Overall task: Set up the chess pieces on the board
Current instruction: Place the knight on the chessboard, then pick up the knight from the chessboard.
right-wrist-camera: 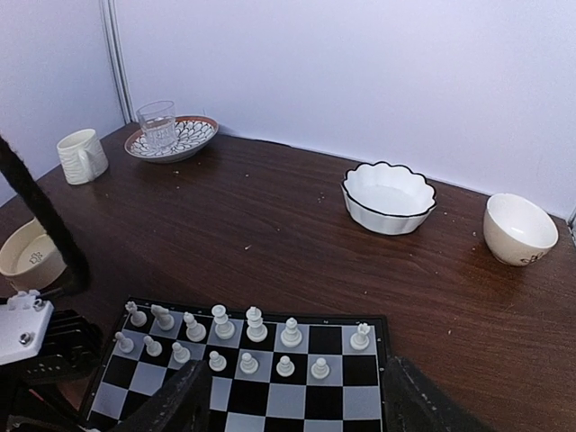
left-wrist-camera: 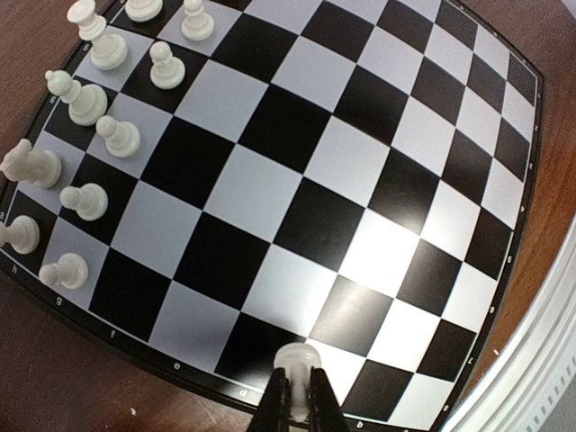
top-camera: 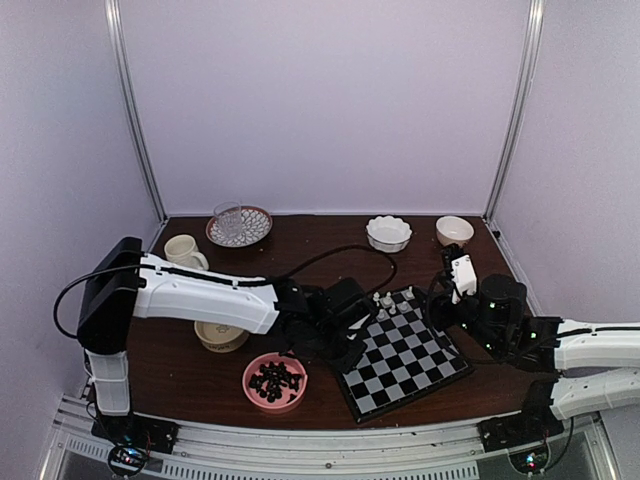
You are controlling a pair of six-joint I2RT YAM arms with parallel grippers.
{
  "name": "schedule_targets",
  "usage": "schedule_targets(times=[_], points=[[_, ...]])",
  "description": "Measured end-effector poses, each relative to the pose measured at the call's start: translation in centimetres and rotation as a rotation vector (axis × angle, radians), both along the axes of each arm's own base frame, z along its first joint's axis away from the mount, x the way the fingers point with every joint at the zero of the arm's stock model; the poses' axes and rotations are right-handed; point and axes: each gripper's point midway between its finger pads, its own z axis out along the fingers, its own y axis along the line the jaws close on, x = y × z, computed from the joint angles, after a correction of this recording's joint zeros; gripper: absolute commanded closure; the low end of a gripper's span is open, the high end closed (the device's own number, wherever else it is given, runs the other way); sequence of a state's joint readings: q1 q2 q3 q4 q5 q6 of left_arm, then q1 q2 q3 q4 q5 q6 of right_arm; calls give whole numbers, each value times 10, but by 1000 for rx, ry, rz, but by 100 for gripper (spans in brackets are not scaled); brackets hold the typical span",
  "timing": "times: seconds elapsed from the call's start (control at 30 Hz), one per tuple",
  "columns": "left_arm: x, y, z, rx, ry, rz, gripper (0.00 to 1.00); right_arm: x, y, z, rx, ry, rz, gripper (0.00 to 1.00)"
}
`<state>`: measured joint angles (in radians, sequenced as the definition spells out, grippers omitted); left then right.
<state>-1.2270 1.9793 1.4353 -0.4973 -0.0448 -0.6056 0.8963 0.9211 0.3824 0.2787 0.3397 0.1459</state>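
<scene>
The board [top-camera: 425,365] lies at the table's front centre, between the two arms. Cream-white chess pieces [top-camera: 385,300] stand in two rows along its far edge; the same pieces [right-wrist-camera: 256,324] show in the right wrist view and run down the left side [left-wrist-camera: 90,103] of the left wrist view. My left gripper [left-wrist-camera: 297,400] hangs over the board's left edge, shut on one white chess piece [left-wrist-camera: 298,360]. My right gripper [right-wrist-camera: 292,405] is open above the board's right part [right-wrist-camera: 342,414], with nothing between its fingers [right-wrist-camera: 180,400].
A pink bowl of black pieces [top-camera: 275,381] sits left of the board, with a cream bowl [top-camera: 221,335] behind it. At the back stand a mug [top-camera: 183,251], a patterned plate holding a glass [top-camera: 239,226], a scalloped white bowl [top-camera: 388,232] and a small cream bowl [top-camera: 454,230].
</scene>
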Motion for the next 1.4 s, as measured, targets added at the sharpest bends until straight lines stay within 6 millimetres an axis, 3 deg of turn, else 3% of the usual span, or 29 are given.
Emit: schedule_targets(times=[0.1, 0.23, 0.37, 0.57, 0.7, 0.83, 1.0, 1.13, 1.23, 1.4], points=[[1, -2, -4, 12, 2, -4, 96, 0, 0, 0, 6, 4, -2, 31], [2, -5, -6, 20, 4, -7, 74, 0, -1, -1, 8, 6, -5, 31], [2, -6, -5, 21, 4, -12, 58, 1, -1, -2, 5, 9, -7, 31], [3, -10, 2, 7, 0, -10, 55, -1, -2, -4, -4, 18, -2, 33], [6, -9, 5, 10, -18, -3, 55, -7, -4, 5, 19, 7, 21, 35], [14, 2, 28, 10, -71, 13, 54, -13, -5, 10, 41, 20, 41, 35], [39, 31, 105, -92, -169, 73, 54, -16, -3, 6, 27, 134, 37, 30], [74, 79, 160, -175, -268, 186, 52, -14, 9, 18, 16, 247, 15, 24], [95, 117, 168, -181, -320, 271, 51, -22, 29, 20, 4, 337, 23, 23], [120, 177, 139, -107, -378, 391, 46, -44, 55, 1, -43, 494, 33, 24]])
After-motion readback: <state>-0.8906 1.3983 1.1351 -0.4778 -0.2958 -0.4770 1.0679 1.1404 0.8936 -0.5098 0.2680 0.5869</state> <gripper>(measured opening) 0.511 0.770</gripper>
